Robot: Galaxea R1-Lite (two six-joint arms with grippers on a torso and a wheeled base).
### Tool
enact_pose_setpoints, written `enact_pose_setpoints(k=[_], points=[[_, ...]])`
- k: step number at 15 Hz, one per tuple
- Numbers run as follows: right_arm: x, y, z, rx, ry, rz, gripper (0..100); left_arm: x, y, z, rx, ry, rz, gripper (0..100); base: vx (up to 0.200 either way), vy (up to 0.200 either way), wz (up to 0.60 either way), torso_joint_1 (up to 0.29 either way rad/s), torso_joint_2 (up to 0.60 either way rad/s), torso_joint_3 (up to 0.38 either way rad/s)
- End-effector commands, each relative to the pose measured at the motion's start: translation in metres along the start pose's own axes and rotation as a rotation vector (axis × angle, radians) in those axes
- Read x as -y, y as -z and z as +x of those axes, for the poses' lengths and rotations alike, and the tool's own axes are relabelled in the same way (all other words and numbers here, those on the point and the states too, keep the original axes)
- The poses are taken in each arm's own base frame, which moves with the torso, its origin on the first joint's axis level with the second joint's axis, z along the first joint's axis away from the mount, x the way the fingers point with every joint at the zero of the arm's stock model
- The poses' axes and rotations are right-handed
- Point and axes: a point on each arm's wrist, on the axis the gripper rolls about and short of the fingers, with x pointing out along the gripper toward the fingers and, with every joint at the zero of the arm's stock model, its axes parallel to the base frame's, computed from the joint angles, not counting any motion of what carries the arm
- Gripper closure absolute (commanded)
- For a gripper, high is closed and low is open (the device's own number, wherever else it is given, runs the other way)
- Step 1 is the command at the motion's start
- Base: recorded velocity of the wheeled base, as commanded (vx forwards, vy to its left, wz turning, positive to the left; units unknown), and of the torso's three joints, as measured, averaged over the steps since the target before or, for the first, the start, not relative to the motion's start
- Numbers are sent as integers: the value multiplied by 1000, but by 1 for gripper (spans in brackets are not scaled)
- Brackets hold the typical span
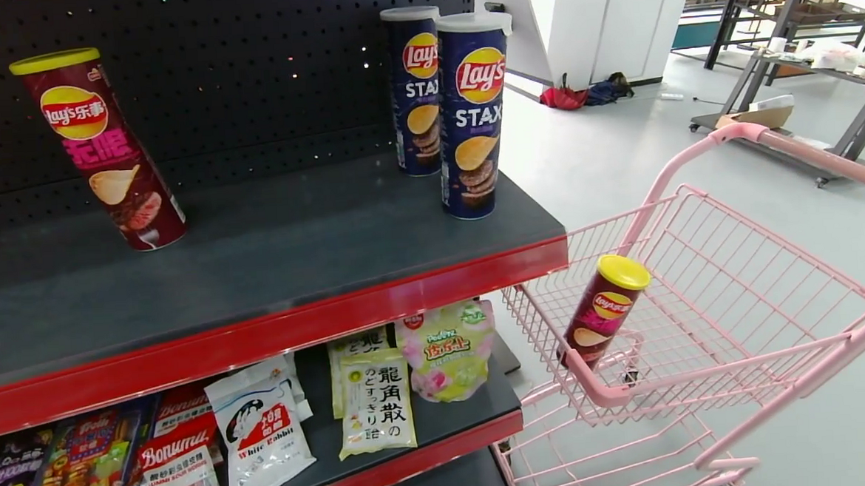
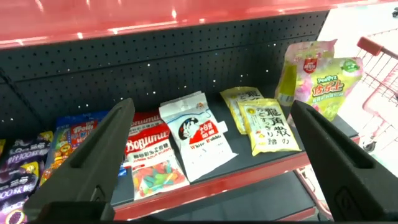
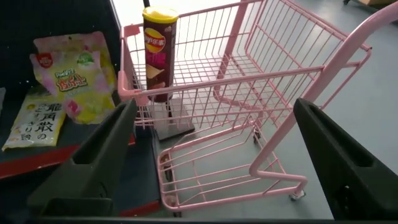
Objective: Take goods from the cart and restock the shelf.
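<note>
Wide open, holding nothing: left gripper [image 2: 211,109], right gripper [image 3: 214,106]; could knock the tall red can [image 1: 605,309] over in the left corner of the pink cart [image 1: 742,216]; could tip it on the shelf [image 1: 291,235].

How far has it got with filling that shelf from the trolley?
Looks partly done: a maroon can, a front blue can and a rear blue can stand on the top shelf. Nothing is in hand: the left end effector and right end effector are open and empty. Left: one yellow-lidded can standing in the pink cart.
</note>
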Motion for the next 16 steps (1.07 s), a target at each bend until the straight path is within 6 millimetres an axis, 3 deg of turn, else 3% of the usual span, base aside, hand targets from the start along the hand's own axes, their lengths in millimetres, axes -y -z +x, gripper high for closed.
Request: enact_pose_setpoints(k=[1, 4, 5, 6, 7, 8, 10, 11, 12, 13, 16], points=[[0, 0, 0, -1, -1, -1, 0, 0, 0, 0, 1, 0, -1, 0, 0, 0, 0, -46, 149, 110], [0, -1, 2, -25, -1, -8, 0, 0, 0, 0, 1, -1, -1, 0, 0, 0, 0, -11, 45, 32], [0, -26, 0, 20, -19, 11, 0, 0, 0, 0, 1, 0, 1, 0, 0, 0, 0, 0, 0, 0], [0, -78, 10, 10, -39, 80, 0, 0, 0, 0, 1, 0, -1, 0, 0, 0, 0, 0, 0, 0], [-3, -158, 40, 8, -110, 263, 0, 0, 0, 0, 1, 0, 1, 0, 0, 0, 0, 0, 0, 0], [-9, -174, 74, -77, -198, 219, 0, 0, 0, 0, 1, -1, 1, 0, 0, 0, 0, 0, 0, 0], [-25, -159, 139, -185, -253, 226, 0, 0, 0, 0, 1, 0, 1, 0, 0, 0, 0, 0, 0, 0], [-34, -138, 176, -215, -272, 238, 0, 0, 0, 0, 1, 0, 1, 0, 0, 0, 0, 0, 0, 0], [-39, -110, 198, -265, -321, 235, 0, 0, 0, 0, 1, -1, -1, 0, 0, 0, 0, 0, 0, 0], [-42, -81, 213, -340, -350, 224, 0, 0, 0, 0, 1, -1, 1, 0, 0, 0, 0, 0, 0, 0], [-43, -32, 241, -429, -335, 210, 0, 0, 0, 0, 1, 0, -1, 0, 0, 0, 0, 0, 0, 0]])
